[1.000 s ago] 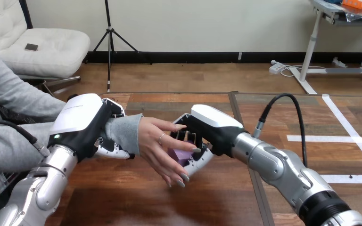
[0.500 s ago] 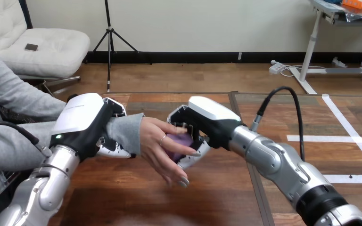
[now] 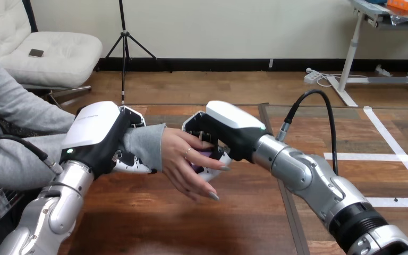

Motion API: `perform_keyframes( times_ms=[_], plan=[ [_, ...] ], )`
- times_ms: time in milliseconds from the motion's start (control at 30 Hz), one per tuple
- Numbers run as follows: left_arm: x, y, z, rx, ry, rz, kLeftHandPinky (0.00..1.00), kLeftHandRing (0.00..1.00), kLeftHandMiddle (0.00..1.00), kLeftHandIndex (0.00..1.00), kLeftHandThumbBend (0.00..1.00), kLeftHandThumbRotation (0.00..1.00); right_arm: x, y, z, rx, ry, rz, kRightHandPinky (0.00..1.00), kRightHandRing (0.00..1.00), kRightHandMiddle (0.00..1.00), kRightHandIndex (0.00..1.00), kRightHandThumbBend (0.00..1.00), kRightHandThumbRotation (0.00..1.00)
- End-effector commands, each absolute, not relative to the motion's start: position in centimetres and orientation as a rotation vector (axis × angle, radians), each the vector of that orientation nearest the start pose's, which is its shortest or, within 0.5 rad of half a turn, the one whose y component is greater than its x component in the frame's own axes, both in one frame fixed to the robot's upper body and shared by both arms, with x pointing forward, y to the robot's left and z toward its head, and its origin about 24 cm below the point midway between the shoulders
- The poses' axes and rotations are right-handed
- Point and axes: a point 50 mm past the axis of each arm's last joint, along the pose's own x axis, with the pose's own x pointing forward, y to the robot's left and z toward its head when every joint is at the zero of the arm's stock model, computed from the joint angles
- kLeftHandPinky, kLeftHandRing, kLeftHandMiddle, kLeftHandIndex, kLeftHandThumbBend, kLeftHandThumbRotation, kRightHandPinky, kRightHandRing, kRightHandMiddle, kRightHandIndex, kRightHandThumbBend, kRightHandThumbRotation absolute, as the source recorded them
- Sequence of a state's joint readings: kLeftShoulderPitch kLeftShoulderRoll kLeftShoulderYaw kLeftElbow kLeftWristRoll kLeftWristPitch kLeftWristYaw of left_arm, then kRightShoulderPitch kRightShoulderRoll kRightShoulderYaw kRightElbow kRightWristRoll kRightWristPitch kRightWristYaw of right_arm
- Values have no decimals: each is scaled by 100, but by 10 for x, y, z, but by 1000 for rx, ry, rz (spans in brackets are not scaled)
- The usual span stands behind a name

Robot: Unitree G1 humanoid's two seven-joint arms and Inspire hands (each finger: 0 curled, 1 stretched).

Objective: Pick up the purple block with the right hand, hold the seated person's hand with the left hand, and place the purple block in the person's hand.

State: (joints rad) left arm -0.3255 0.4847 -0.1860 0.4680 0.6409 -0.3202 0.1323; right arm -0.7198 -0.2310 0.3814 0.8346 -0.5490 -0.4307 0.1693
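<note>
Right hand (image 3: pixel 224 133) pinches the purple block (image 3: pixel 197 162), probably light and rigid, by flat sides against the person's hand (image 3: pixel 183 159); left hand (image 3: pixel 98 139) clasps the wrist (image 3: pixel 144 146).

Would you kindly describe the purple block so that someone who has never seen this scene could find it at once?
Above the middle of the wooden table, the robot's right hand meets the person's hand. The purple block is the small patch showing between them. It is the only purple thing there, mostly hidden by both hands.
</note>
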Motion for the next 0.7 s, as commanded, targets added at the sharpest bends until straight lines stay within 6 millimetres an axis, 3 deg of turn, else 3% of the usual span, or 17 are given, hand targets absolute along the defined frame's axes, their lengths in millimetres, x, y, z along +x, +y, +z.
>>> perform_keyframes(
  times_ms=[0,667],
  plan=[
    [325,167,93,1037,-423,-193,17,22,26,28,76,0,365,-66,119,-968,-409,650,31,34,40,42,75,0],
    [325,169,92,1042,-406,-192,17,22,27,28,79,0,367,-68,137,-971,-440,653,30,33,39,41,76,0]
  ],
)
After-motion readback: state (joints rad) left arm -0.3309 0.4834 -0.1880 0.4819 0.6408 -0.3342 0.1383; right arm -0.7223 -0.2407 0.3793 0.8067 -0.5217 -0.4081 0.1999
